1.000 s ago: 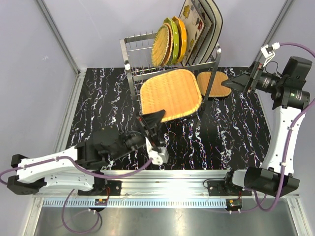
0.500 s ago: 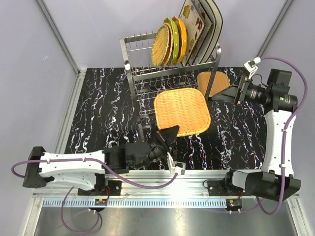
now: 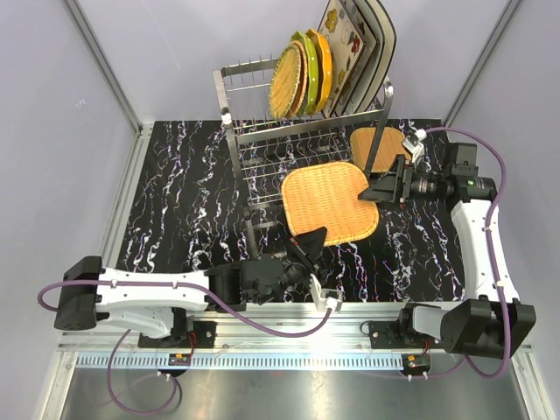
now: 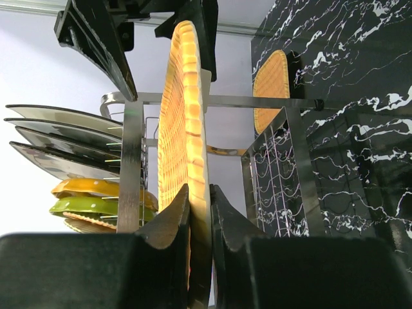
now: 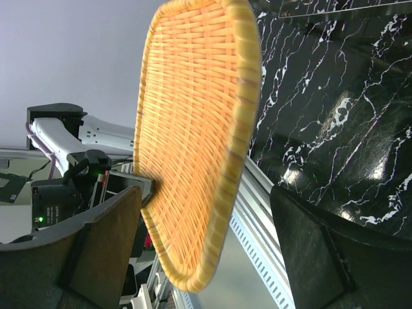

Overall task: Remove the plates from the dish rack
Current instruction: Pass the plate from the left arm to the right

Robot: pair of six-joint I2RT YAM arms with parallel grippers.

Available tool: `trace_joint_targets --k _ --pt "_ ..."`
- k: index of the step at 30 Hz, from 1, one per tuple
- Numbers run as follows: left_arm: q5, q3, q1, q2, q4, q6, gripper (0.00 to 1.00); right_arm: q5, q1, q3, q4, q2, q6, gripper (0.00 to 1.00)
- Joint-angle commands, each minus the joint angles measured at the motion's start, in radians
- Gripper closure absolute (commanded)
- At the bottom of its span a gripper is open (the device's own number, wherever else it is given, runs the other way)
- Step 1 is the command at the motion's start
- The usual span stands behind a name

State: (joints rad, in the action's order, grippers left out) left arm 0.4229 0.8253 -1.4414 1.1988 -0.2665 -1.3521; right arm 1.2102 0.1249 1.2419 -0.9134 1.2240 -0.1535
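Walls point(image 3: 175, 52) of pale lilac closed the cell on three sides, with metal posts in the far corners. Below them lay the table point(image 3: 184, 192), black with white marble veins, edged on the near side by a metal rail point(image 3: 289, 325). The rack point(image 3: 246, 66) stood at the far edge, beyond both grippers. It carried upright plates point(image 3: 306, 74): a round woven one, green and orange scalloped ones, and square flowered ones at the back. The left gripper point(image 3: 308, 241) was clamped on the near rim of a woven plate point(image 3: 328, 203), which rose tilted from its fingers, clear of the table. The right gripper point(image 3: 372, 188) stood with jaws wide apart, one on each face of that plate's right edge, neither seen touching it. On the far side of the right gripper, a second woven plate point(image 3: 378, 147) sat on the table beside the rack.
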Motion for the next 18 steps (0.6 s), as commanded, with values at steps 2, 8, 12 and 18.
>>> trace_joint_targets --k 2,8,12,18 --pt "0.027 0.0 -0.008 0.016 -0.201 -0.005 1.0 -0.02 -0.037 -0.019 0.068 -0.026 -0.029 0.14" --pt "0.027 -0.006 -0.008 0.054 -0.238 0.005 1.0 -0.023 -0.054 -0.081 0.126 -0.029 -0.083 0.25" --pt "0.017 -0.014 -0.008 0.065 -0.255 0.019 1.0 -0.009 -0.057 -0.108 0.159 -0.027 -0.107 0.38" --pt "0.019 -0.023 -0.008 0.087 -0.295 0.045 1.0 -0.001 -0.057 -0.122 0.185 -0.023 -0.116 0.79"
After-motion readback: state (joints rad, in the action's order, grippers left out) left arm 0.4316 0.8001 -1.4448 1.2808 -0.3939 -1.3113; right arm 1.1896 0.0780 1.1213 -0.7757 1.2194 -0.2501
